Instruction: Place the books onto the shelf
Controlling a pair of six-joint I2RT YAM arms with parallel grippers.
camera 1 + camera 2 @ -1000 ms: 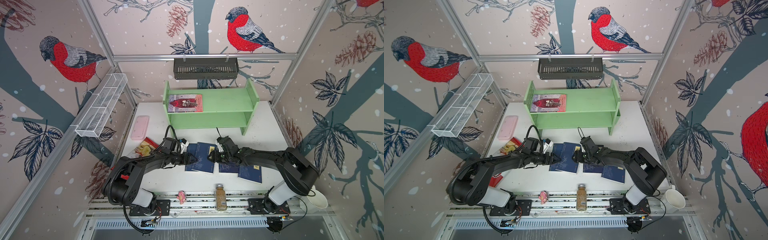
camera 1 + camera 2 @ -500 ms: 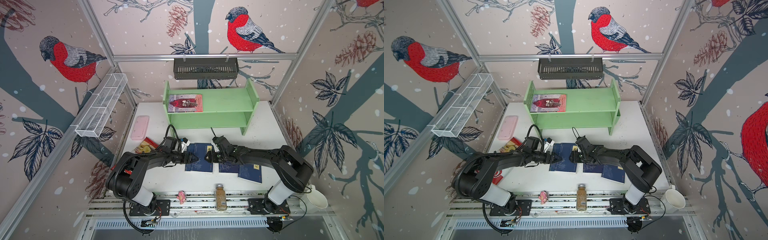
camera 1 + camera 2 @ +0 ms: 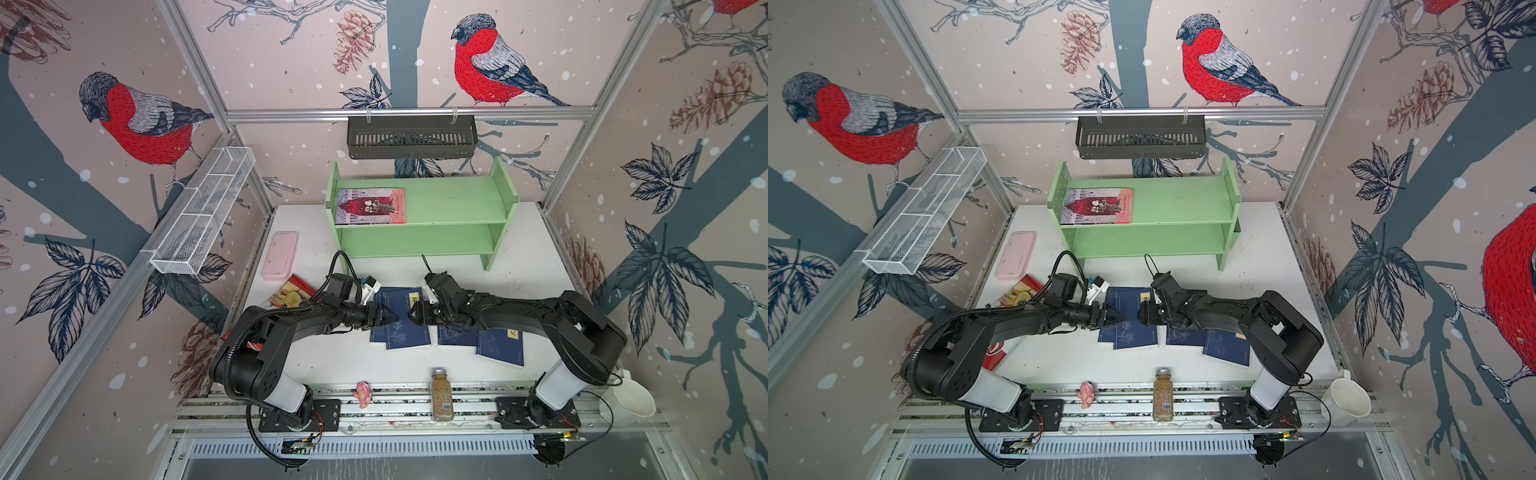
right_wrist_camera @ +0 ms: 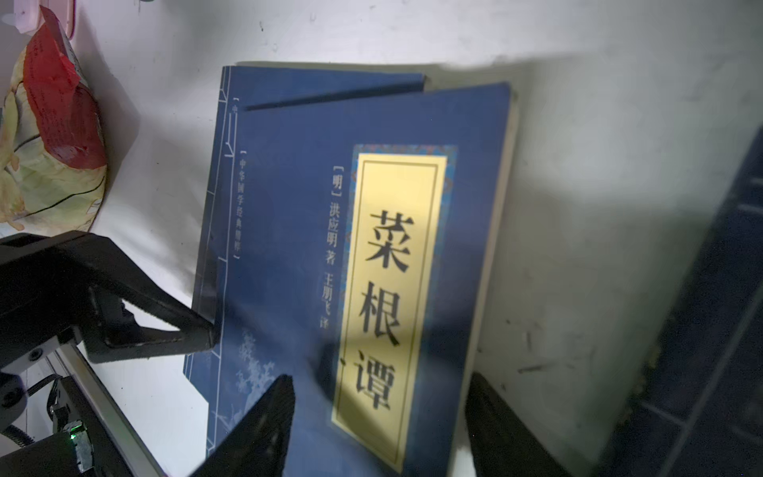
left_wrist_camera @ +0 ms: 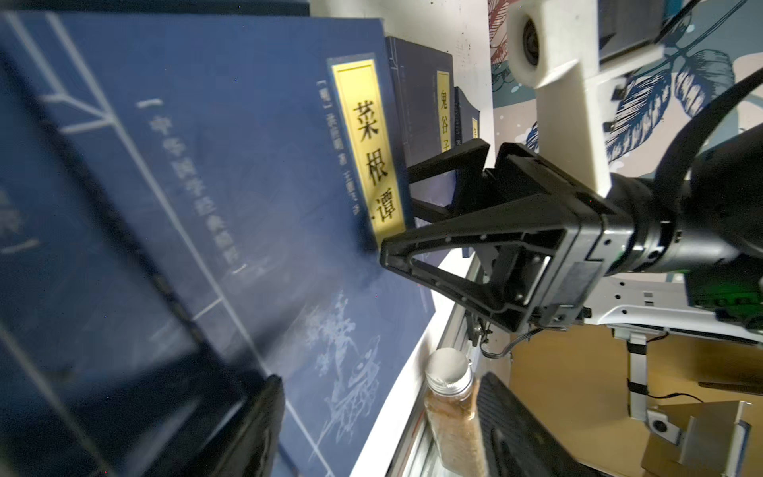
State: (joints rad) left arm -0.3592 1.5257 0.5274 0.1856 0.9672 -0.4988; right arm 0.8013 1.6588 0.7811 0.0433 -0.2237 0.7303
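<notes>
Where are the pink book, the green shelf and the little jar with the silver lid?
pink book [image 3: 370,206]: in a top view, middle of its cover.
green shelf [image 3: 455,203]: in a top view, bare part of its upper board.
little jar [image 3: 441,397]: in a top view, middle of its glass body.

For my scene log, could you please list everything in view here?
navy books: four, dark blue, flat mid-table
pink-red book: one, shelf's upper tier, left end
shelf: one, light green, back of table
black basket: one, on back rail
wire basket: one, white, on left wall
slab: one, pink, table's left side
snack packet: one, red-yellow, near slab
jar: one, brown contents, front rail
figurine: one, pink, front rail
cup: one, white, front right
table: one, white
left gripper: black, open, at books' left edge
right gripper: black, open, facing it
</notes>
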